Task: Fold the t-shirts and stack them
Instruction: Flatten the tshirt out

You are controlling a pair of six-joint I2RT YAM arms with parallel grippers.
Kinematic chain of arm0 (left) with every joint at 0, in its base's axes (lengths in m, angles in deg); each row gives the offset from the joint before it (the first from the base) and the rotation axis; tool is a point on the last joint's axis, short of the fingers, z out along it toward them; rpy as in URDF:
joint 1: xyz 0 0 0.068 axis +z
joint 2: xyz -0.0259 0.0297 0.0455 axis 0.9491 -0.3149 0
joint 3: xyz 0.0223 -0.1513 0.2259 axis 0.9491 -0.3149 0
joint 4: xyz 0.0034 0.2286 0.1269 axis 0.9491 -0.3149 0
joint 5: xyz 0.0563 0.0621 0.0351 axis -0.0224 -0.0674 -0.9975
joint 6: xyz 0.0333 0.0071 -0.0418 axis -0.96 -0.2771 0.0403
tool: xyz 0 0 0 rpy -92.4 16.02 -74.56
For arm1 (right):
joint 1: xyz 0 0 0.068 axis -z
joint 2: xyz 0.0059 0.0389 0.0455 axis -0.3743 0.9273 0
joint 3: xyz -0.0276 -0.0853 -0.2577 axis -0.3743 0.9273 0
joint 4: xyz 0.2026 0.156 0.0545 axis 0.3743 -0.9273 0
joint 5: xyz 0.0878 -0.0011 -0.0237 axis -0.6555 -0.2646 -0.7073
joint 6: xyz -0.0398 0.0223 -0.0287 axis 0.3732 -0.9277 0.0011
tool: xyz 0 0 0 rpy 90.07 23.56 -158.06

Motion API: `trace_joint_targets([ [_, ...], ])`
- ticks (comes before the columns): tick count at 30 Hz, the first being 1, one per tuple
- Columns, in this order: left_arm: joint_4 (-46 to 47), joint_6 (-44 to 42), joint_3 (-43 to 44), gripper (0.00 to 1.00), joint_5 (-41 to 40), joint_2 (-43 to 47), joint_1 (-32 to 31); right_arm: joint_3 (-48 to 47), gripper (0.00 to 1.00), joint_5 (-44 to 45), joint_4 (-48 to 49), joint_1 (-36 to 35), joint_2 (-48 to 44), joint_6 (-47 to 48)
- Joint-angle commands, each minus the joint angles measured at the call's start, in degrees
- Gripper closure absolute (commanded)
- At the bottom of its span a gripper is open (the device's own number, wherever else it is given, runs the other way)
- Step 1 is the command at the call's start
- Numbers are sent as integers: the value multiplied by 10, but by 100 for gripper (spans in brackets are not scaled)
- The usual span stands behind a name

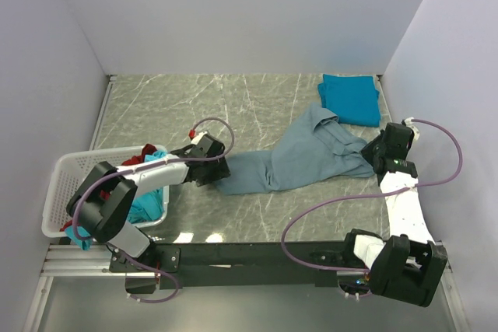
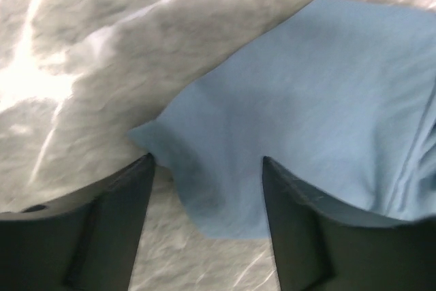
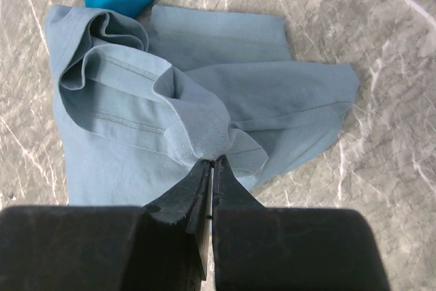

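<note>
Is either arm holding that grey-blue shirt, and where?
Right tool pinches the grey-blue shirt by a bunched edge; left tool stands open around its corner, gripping nothing.

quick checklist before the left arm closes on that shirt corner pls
1. Right tool shut on grey-blue shirt: ok.
2. Shirt corner sits inside left tool: ok.
3. Left tool gripping the cloth: not ok, jaws apart.
4. Shirt lying flat on table: not ok, bunched near right tool.
5. Shirt apart from folded teal shirt: not ok, edges touching.
</note>
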State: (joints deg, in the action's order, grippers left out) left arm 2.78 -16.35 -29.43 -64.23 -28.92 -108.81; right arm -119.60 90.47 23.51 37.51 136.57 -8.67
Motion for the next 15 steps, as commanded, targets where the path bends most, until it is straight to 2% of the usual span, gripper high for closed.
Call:
trace_joint_targets([
  [1, 22, -9, -3, 33, 29, -35, -2, 1, 100, -4, 20, -1, -4, 10],
  [3, 17, -6, 3, 38, 22, -45, -3, 2, 100, -4, 21, 0, -5, 10],
  [4, 16, -6, 6, 45, 17, -48, -3, 2, 100, -4, 22, 0, -5, 10],
  [6, 18, -9, 6, 53, 18, -50, -4, 4, 100, -4, 23, -1, -5, 11],
  [7, 17, -9, 6, 68, 15, -49, -3, 4, 100, -4, 24, 0, -4, 11],
  [9, 14, -7, 8, 84, 8, -43, -3, 5, 100, -16, 24, 0, -2, 13],
  [10, 8, -5, 9, 99, 1, -42, -4, 5, 100, -19, 24, 0, 0, 13],
  [15, -1, -4, 25, 99, -31, -27, -3, 7, 100, -31, 29, -1, -2, 22],
])
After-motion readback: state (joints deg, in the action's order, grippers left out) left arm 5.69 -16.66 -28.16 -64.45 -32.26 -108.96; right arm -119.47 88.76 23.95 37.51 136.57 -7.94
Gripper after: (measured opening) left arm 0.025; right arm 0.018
